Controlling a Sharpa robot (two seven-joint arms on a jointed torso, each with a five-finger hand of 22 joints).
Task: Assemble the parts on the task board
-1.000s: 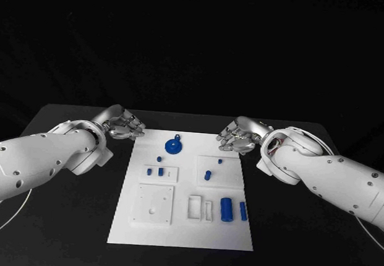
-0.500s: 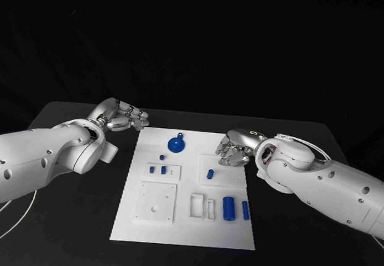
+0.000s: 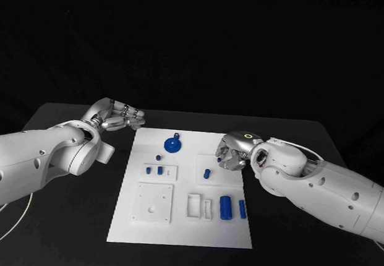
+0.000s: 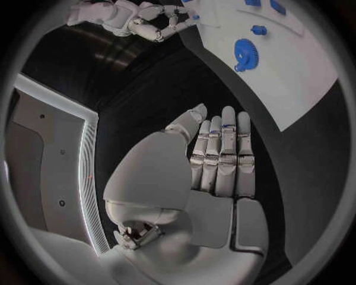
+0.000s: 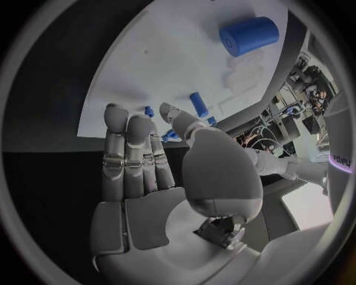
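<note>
Both arms reach forward, left robot hand (image 3: 117,116) and right robot hand (image 3: 231,151) empty (fingers extended together).

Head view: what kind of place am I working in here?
Probably a robot test bench: a matte black table, dark surrounds, and a flat white task board carrying small blue plastic parts, including a blue toothed gear.

One head camera and two wrist cameras, all aimed at the same white plate.

The head view looks obliquely forward and down on the flat white rectangular task board (image 3: 180,231) on the black table (image 3: 51,221). Each fisheye wrist view sits close behind its own silver hand, left hand (image 4: 211,178) and right hand (image 5: 148,172), facing along the fingers toward the board; the blue toothed gear (image 4: 245,53) appears in both left wrist and head views.
</note>
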